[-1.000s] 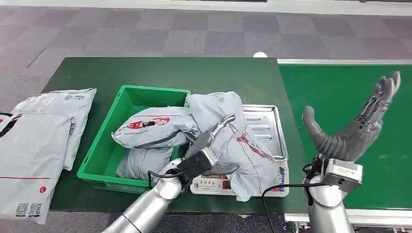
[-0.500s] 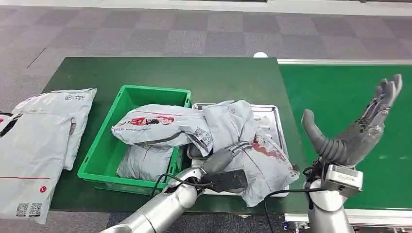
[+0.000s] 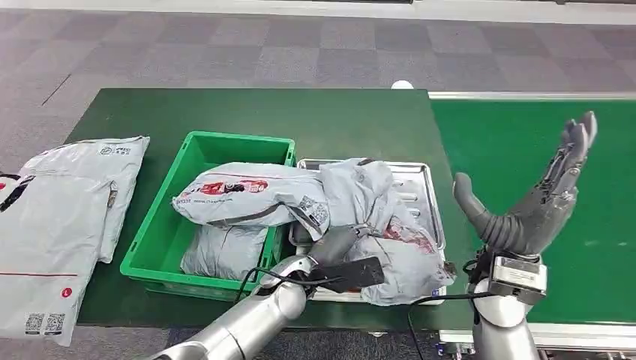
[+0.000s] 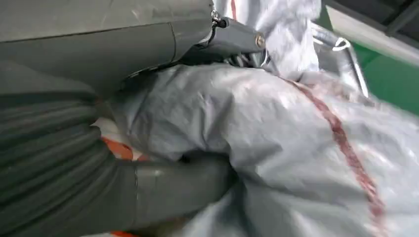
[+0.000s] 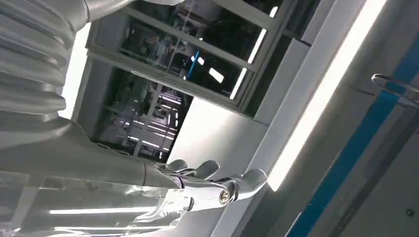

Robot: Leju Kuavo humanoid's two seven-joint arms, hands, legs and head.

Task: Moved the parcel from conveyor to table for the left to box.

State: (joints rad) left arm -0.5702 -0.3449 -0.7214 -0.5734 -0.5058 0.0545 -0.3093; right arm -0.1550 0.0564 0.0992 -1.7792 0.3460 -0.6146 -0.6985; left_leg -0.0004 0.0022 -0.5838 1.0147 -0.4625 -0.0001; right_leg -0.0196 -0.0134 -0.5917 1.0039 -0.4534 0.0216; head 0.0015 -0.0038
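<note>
Your left hand (image 4: 99, 163) has the crumpled grey parcel (image 4: 276, 143) pressed right against it, thumb (image 4: 173, 187) underneath and darker fingers (image 4: 232, 37) over the top. A red stripe runs across the parcel toward 5 o'clock. At 2 o'clock you can see a metal tray edge (image 4: 346, 54) and green surface (image 4: 390, 79).

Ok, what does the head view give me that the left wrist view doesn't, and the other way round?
Head view alone: the green plastic crate holding two grey mailer bags, flat grey mailers at the table's left edge, the green conveyor belt, and the right hand raised open, holding nothing. Left wrist view alone: the grey thumb tucked under the bag's fold. Both: the left hand gripping the crumpled grey parcel with a red stripe on the metal tray.
</note>
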